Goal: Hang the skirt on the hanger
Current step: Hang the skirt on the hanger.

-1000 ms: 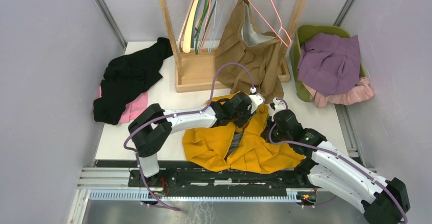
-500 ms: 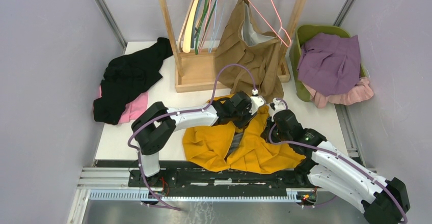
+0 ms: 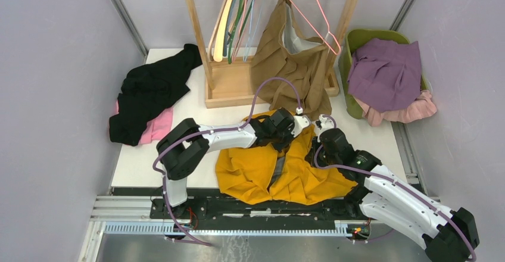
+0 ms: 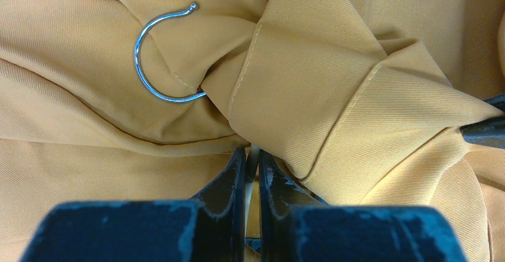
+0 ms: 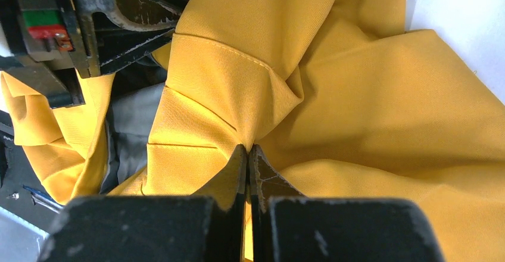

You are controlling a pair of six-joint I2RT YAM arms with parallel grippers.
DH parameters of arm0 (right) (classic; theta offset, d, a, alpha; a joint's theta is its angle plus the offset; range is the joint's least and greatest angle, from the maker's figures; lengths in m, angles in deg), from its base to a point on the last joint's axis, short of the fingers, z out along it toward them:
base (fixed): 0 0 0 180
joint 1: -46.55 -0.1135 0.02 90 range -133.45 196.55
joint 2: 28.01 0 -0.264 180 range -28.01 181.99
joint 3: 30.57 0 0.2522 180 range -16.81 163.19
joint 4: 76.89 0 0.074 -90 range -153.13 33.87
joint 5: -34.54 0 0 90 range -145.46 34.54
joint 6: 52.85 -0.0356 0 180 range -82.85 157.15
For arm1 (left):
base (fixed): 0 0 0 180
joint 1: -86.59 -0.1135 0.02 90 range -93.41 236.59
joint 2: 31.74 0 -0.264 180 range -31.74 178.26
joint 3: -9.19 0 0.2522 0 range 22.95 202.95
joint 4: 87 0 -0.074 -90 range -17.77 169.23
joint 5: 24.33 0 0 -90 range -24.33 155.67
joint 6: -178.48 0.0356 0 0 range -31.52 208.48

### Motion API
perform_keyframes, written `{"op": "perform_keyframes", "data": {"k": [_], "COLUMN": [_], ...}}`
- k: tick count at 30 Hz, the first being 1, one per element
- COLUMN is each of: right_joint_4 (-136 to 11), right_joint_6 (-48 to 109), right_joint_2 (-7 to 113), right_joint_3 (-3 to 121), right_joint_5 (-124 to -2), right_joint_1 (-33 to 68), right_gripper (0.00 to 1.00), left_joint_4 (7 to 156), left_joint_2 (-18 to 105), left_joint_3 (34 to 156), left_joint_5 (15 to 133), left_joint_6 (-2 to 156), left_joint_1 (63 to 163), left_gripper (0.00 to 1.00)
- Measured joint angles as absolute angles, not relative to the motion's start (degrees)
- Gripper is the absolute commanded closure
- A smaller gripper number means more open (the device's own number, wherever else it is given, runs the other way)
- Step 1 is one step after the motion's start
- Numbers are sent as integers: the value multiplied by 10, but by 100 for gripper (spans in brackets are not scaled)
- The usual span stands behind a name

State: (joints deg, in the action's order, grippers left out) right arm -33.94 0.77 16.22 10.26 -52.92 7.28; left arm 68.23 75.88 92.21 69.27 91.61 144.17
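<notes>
On the table [image 3: 134,161], the left gripper [image 4: 251,155] clamps the hanger and the right gripper [image 5: 247,152] clamps the yellow skirt [image 3: 250,172].

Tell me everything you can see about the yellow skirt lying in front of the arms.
The yellow skirt is mustard, twill-looking cloth with stitched hems and a grey lining showing at a split. It lies crumpled at the near edge of the white table, in front of the wooden rack. A silver hanger hook pokes out of its folds. The right gripper pinches one fold, and the left gripper is closed on the hanger near the hook.
</notes>
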Motion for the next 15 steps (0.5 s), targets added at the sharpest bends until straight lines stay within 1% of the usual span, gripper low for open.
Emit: {"op": "perform_keyframes", "data": {"k": [3, 7, 15], "right_joint_4": [-339, -339, -334], "right_joint_6": [8, 8, 10], "right_joint_2": [162, 162, 154], "right_joint_3": [103, 103, 106], "right_joint_5": [-529, -529, -524], "right_joint_1": [73, 73, 73], "right_gripper": [99, 99, 99], "left_joint_4": [682, 682, 635], "left_joint_2": [759, 759, 750], "left_joint_3": [922, 922, 940], "left_joint_5": [690, 683, 595], "left_joint_6": [916, 916, 907], "left_joint_1": [1442, 1443, 1449], "left_gripper": [97, 97, 97]}}
